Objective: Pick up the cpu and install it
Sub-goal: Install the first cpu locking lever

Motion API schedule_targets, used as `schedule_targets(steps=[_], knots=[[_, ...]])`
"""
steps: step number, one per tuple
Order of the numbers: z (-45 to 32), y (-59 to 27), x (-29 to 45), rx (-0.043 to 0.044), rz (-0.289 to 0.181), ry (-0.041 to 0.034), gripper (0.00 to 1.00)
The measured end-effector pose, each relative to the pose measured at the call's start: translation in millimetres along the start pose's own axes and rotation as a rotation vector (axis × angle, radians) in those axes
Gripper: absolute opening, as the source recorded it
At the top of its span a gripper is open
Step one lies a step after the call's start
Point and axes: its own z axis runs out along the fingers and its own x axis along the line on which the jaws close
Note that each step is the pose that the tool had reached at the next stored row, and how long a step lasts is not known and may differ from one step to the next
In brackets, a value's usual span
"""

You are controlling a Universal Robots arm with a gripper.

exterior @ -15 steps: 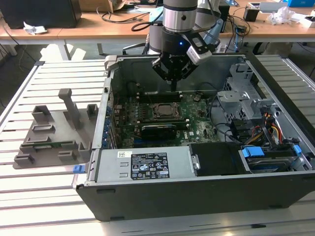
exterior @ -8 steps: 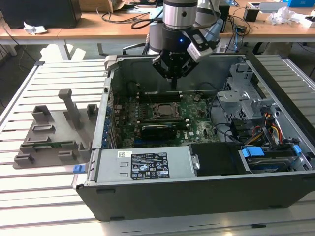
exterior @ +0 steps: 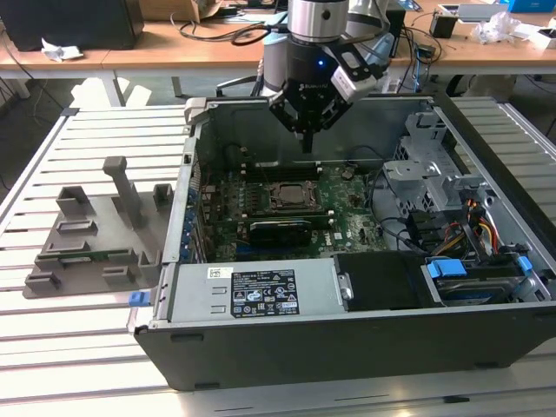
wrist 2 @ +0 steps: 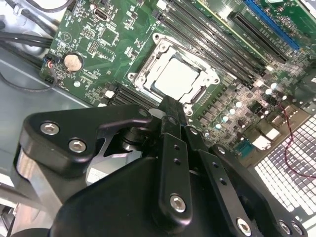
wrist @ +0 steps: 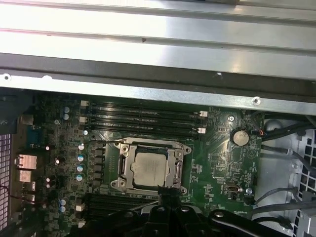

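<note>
Power supply [exterior: 252, 291] sat nearest in the open case [exterior: 347, 352]. Beyond it, the cpu [exterior: 288, 196] lay seated in the socket [wrist: 124, 165] on the motherboard [exterior: 352, 208]. Above hung the gripper [exterior: 306, 143], fingers pressed together, gripping nothing.

In the second wrist view the gripper [wrist 2: 174, 104] hides one edge of the socket [wrist 2: 148, 69] (the one closest to it). In the exterior view the arm [exterior: 317, 17] is cut off above its wrist.
</note>
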Motion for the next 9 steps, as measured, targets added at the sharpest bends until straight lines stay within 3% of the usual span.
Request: schedule_targets(steps=[9], knots=[[-10.4,-0.5,0.2,0.0,0.0,0.0,0.11]])
